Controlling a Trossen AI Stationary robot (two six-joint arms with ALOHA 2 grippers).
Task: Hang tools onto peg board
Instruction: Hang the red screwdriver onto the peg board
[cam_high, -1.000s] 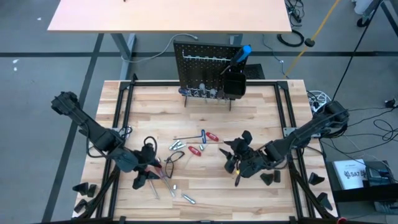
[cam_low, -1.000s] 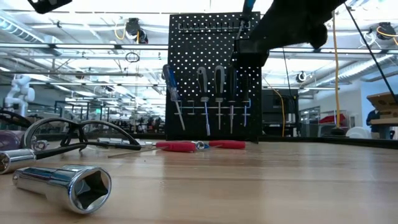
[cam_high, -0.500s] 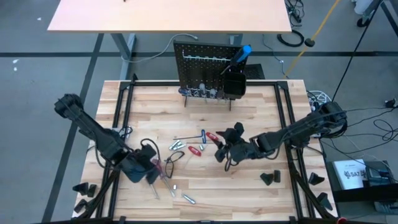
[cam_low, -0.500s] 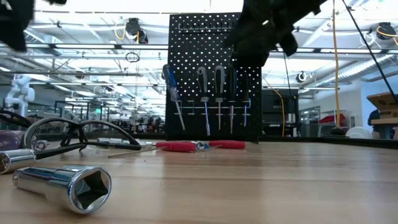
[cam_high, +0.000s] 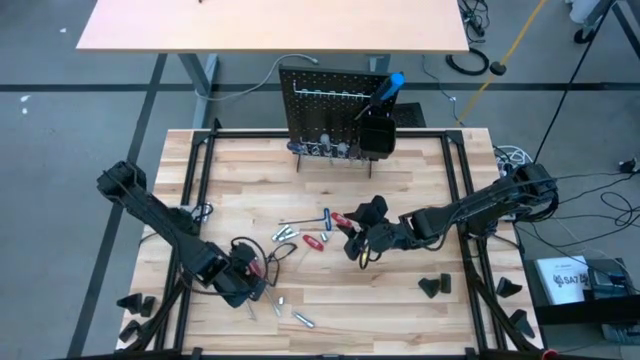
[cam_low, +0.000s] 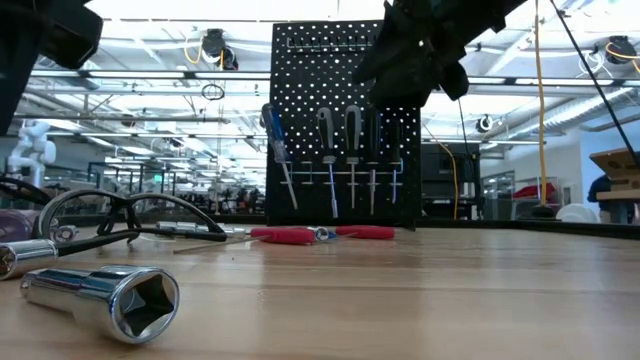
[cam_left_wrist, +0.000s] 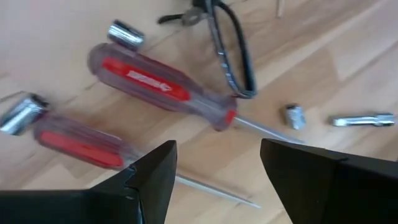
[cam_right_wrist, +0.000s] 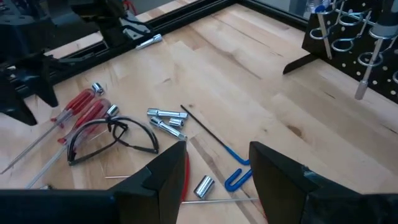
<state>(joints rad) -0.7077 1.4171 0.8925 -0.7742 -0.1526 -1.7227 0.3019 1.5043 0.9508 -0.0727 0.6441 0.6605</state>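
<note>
Pale wooden table with peg board, scattered tools, safety glasses, black wedge.

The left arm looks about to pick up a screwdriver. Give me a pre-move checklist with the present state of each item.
1. Left gripper open: ok, its fingers stand apart with nothing between them.
2. Target under it: ok, two red-handled screwdrivers lie flat on the table, just ahead of the fingers.
3. Clutter near target: not ok, the safety glasses and small sockets lie close by.
4. Right gripper out of the way: ok, it is open over the table's middle, above the blue-handled hex key.
5. Peg board upright: ok.
6. Free hook for the screwdriver: cannot tell.
</note>
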